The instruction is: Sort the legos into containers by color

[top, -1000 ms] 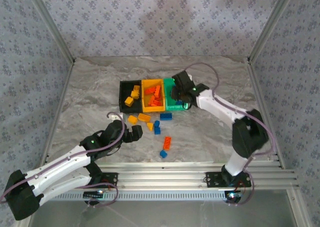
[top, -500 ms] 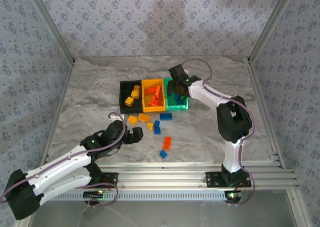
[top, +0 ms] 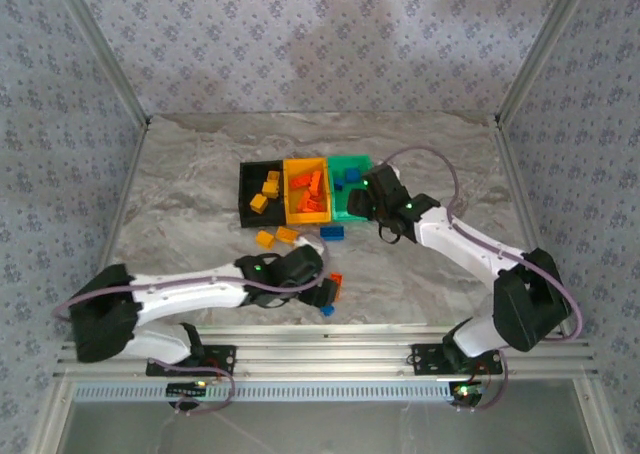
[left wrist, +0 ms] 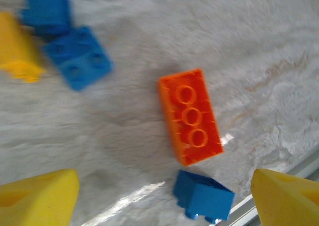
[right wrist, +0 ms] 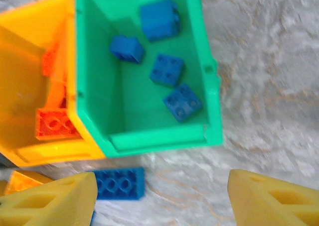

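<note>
Our left claw (left wrist: 162, 198) hangs open over an orange-red lego (left wrist: 191, 117); our right claw (right wrist: 162, 201) stands open beside the green container (right wrist: 212, 86).

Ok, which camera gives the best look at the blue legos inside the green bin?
The right wrist view: it looks down into the green bin, where four blue legos lie on its floor. The top external view shows them as small blue specks, with the right arm overlapping the bin.

Bright even light; L wrist view blurred, prob. motion.
</note>
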